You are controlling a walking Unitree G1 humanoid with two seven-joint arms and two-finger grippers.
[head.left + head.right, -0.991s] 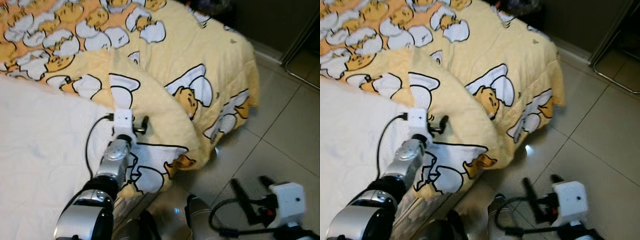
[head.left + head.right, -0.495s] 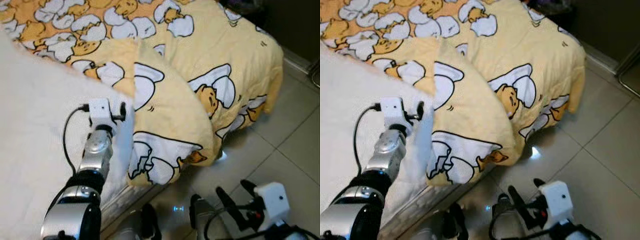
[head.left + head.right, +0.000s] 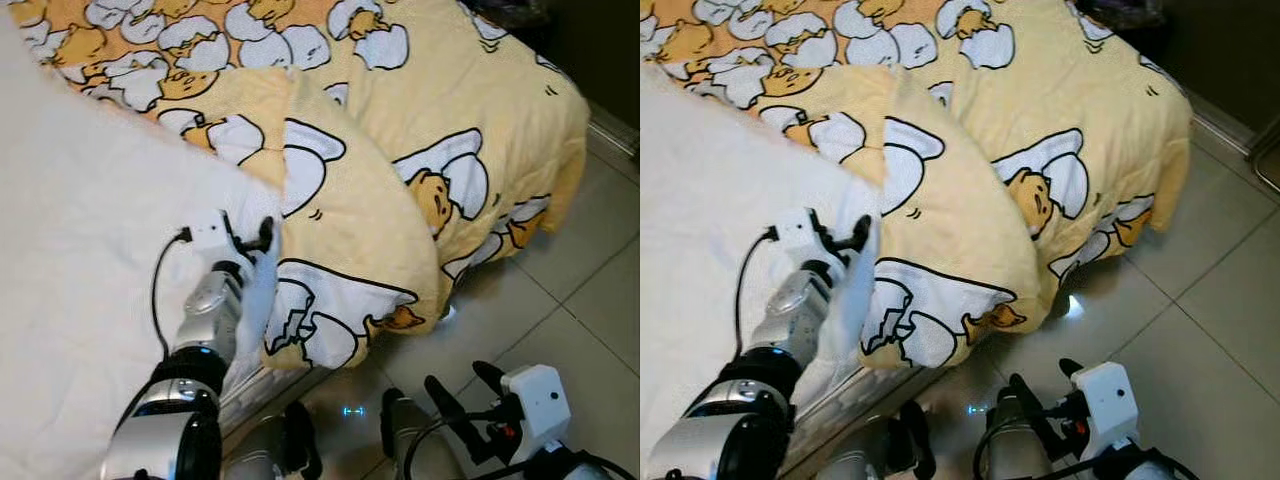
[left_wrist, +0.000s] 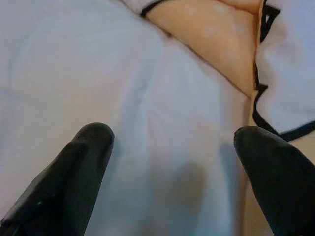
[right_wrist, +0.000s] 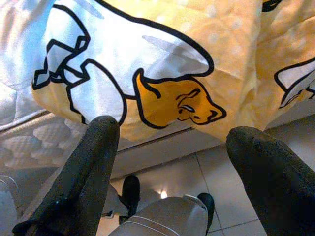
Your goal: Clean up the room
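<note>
Because the yellow duvet (image 3: 400,190) is folded back over the bed's (image 3: 80,260) white sheet, its edge could be missed: the left gripper (image 3: 247,232), spread wide and empty beside the fold, may pinch the sheet (image 4: 98,73) instead; the right gripper (image 3: 462,385) hangs open, unladen, below the bed.

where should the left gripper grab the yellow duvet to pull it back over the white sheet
Probably the folded-over edge of the yellow duvet, where it meets the white sheet. That fold forms a raised ridge two fingers can pinch. The left gripper, open, sits right at that edge, so coming from the sheet side with one finger under the fold looks simplest.
</note>
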